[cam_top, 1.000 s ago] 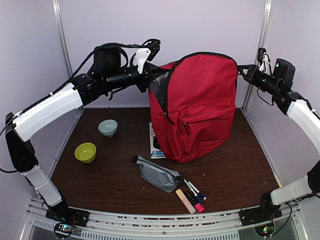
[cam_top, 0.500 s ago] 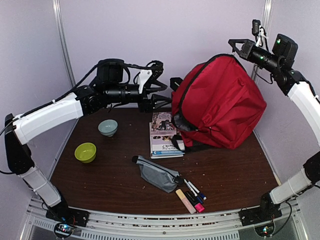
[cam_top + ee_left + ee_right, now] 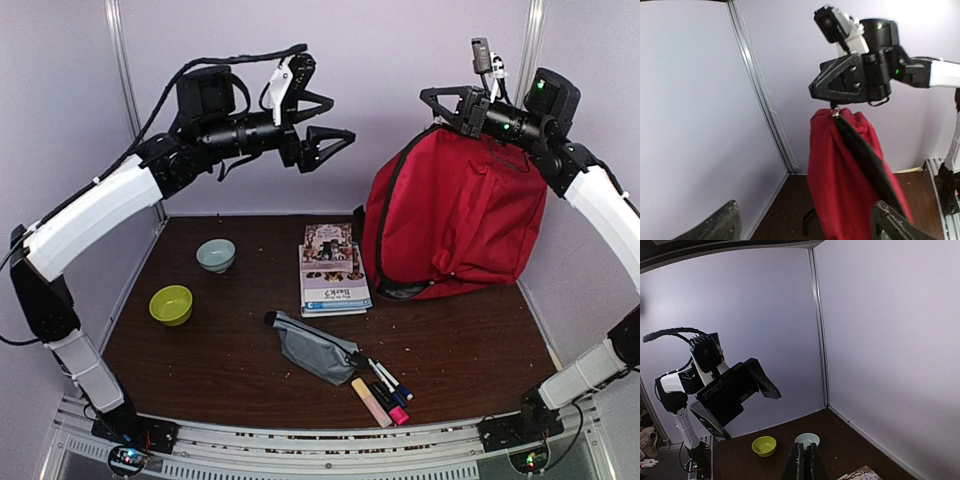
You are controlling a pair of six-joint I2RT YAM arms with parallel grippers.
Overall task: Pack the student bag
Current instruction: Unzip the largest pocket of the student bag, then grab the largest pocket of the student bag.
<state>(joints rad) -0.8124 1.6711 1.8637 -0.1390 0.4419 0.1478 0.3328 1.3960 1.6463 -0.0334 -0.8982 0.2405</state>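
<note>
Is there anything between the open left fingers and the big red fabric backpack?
Nothing visible. Only empty air separates the left fingers from the large red fabric backpack; the right fingers hold its top.

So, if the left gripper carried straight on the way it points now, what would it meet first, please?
Most likely the upper part of the red bag, just below the right gripper holding its top; depth is hard to judge.
</note>
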